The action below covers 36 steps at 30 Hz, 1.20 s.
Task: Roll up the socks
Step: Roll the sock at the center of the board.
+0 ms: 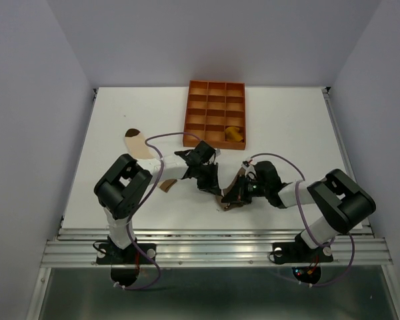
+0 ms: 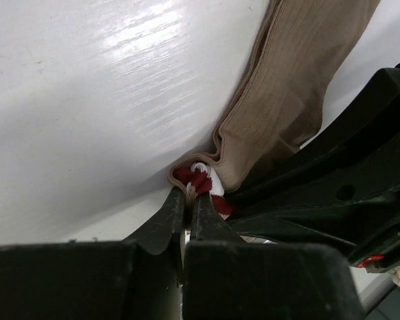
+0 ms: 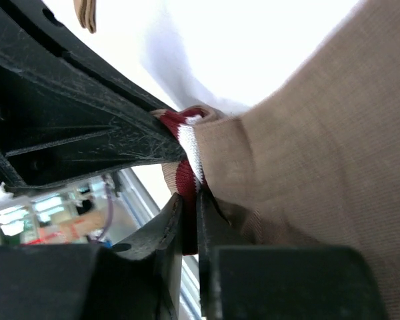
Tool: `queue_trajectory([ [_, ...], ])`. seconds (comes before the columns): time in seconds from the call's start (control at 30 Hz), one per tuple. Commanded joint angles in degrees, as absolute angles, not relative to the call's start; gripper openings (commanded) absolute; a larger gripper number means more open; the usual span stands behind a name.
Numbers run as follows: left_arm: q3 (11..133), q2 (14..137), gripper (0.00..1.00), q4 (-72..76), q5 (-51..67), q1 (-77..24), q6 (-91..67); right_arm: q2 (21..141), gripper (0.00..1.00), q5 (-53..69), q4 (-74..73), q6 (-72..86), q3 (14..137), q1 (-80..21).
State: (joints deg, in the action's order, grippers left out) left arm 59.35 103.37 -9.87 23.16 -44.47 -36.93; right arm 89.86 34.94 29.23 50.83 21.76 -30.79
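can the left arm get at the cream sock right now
Probably not yet: the left gripper is shut on the striped cuff of the taupe sock. The cream sock lies uncovered on the table beside that arm, so it looks reachable once the gripper lets go.

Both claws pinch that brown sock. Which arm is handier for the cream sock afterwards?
Left. The cream sock lies on the left side of the table, beside that arm. The right gripper, shut on the brown sock like the left gripper, would probably have to reach across.
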Motion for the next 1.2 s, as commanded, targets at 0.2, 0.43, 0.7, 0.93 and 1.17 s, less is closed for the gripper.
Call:
queue_trajectory([
  [0.2,63.89,104.77,0.00,-21.87,7.83,-46.32,-38.50,79.20,0.50,25.67,10.21,32.80,29.70,-33.83],
  [0.43,66.09,104.15,0.00,-31.54,5.89,-46.32,-38.06,73.23,0.68,19.96,3.43,24.45,34.19,-42.43],
  [0.7,68.28,104.06,0.00,-38.66,7.82,-46.41,-37.18,71.02,0.71,4.07,1.23,17.41,35.42,-54.03],
  [0.93,69.78,105.03,0.00,-41.40,11.42,-46.49,-36.12,71.10,0.71,-11.23,0.18,12.75,37.26,-63.71],
  [1.17,69.79,105.56,0.00,-44.12,13.18,-46.58,-36.65,74.52,0.72,-14.41,0.18,9.76,39.72,-68.28],
])
